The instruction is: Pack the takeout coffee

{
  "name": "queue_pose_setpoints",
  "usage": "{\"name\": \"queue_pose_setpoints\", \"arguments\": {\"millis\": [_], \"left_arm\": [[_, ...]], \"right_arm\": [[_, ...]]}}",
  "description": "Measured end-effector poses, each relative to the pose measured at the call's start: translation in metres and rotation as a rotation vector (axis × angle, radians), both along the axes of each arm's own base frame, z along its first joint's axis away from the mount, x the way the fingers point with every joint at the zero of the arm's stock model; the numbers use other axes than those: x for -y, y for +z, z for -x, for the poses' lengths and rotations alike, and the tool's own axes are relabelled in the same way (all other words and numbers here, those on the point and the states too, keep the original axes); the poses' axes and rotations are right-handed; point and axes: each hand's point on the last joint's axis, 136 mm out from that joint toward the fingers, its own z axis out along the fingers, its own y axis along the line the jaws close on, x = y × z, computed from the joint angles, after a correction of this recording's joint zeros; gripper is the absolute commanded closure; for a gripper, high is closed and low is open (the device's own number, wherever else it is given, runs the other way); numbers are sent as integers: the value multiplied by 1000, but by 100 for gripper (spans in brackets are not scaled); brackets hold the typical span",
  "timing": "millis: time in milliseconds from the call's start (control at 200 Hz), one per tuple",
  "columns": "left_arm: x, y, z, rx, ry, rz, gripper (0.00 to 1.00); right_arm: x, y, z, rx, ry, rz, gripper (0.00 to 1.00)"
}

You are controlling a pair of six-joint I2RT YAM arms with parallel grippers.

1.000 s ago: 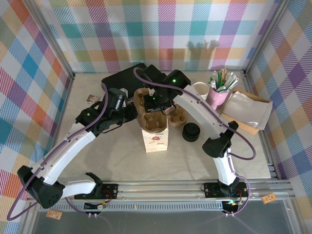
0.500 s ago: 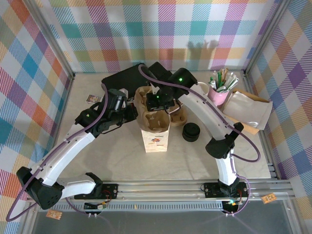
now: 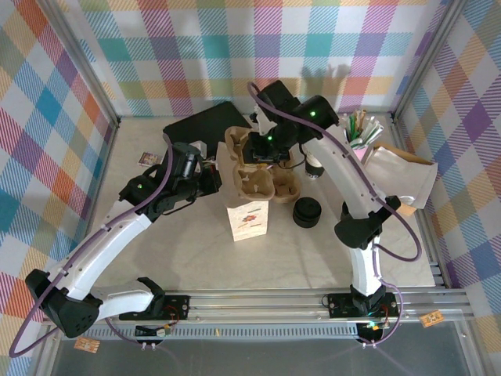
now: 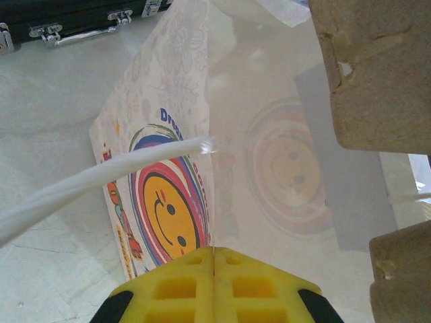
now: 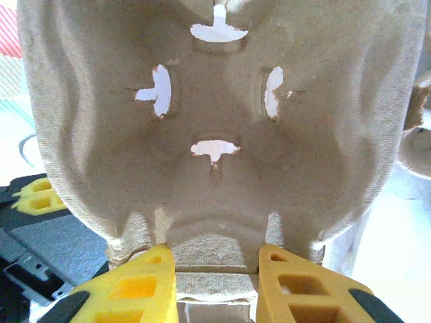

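Pulp carrier (image 5: 215,121), pinched in our right gripper (image 5: 214,259), covers the bag (image 3: 249,223) mouth; our left gripper (image 4: 213,269) pinches its rim; lids (image 3: 307,211) near it.

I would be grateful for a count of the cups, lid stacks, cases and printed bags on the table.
Cups: 2, the coffee cup and the pink cup
Lid stack: 1
Case: 1
Printed bag: 1
Total: 5
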Motion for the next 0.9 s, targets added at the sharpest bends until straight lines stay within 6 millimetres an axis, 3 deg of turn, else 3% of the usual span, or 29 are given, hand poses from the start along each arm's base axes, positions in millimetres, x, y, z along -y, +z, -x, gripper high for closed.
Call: {"name": "queue_pose_setpoints", "arguments": {"millis": [395, 900], "left_arm": [[5, 1, 2, 10, -47, -1, 100], [10, -1, -2, 16, -83, -30, 100]], "right_arm": [[-7, 11, 14, -111, 63, -120, 80], [5, 9, 26, -209, 51, -115, 80]]}}
